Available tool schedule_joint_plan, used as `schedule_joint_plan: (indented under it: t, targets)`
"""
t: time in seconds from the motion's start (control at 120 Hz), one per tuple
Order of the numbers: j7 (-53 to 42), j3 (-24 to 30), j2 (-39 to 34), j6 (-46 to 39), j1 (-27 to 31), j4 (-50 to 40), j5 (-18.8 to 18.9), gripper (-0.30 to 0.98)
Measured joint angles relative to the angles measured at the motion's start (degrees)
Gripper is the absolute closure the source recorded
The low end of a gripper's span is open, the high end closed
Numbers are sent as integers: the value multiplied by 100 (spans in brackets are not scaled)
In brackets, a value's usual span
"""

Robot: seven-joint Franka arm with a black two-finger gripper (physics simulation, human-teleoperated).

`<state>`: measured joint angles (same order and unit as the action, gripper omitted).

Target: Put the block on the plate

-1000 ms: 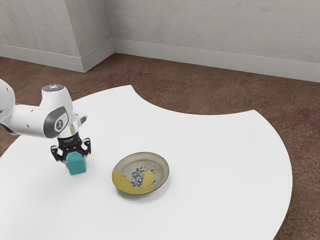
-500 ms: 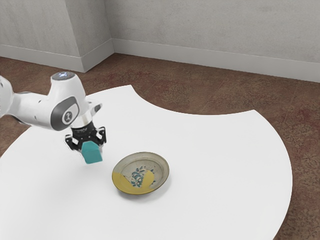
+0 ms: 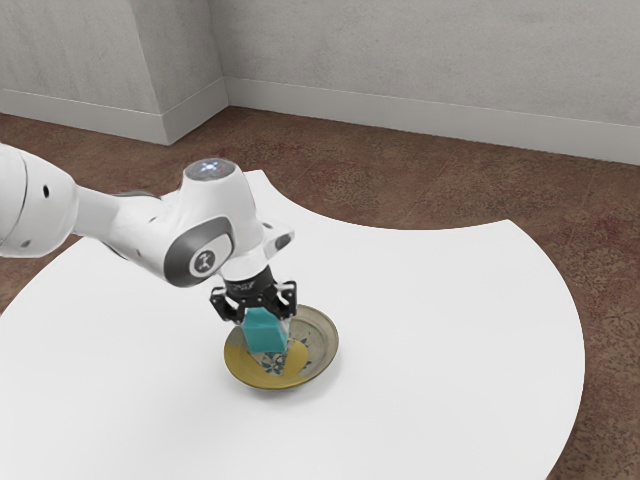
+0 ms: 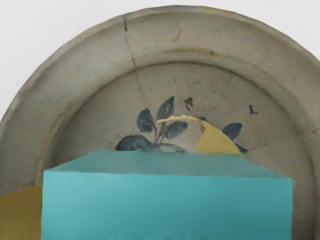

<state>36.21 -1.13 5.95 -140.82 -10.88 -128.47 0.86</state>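
Observation:
My black gripper [image 3: 262,312] is over the plate in the exterior view, shut on the teal block [image 3: 265,332]. The block covers part of the patterned plate [image 3: 318,345], a grey dish with a yellow patch and blue leaves. Whether the block's underside touches the plate cannot be told. In the wrist view the block [image 4: 167,205] is large at the lower edge, in front of the plate [image 4: 170,37], whose far rim curves around behind it.
The white table [image 3: 440,330] has a curved, notched edge, with brown floor [image 3: 400,185] beyond it. A grey wall [image 3: 420,60] stands behind.
My hand has carried the block toward the exterior view's right, from beside the plate to over it, first rising off the table. The plate has stayed where it was.

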Motion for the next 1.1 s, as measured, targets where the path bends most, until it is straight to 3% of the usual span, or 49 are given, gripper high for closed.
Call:
schedule_joint_plan:
  t: [0.117, 0.233, 0.383, 0.667, 0.925, 1.1]
  targets:
    - [17, 1, 167, -38, -75, 76, -43, 27]
    - [20, 6, 215, -58, -83, 94, -73, 16]
    - [-50, 64, -47, 95, 9, 198, -71, 8]
    - [-1221, 86, -598, 1540, 167, 1100, -20, 2]
    - [-2616, 124, -212, 3066, 392, 2859, -191, 1]
    - [-3336, 172, -205, 3809, 610, 3441, -253, 0]
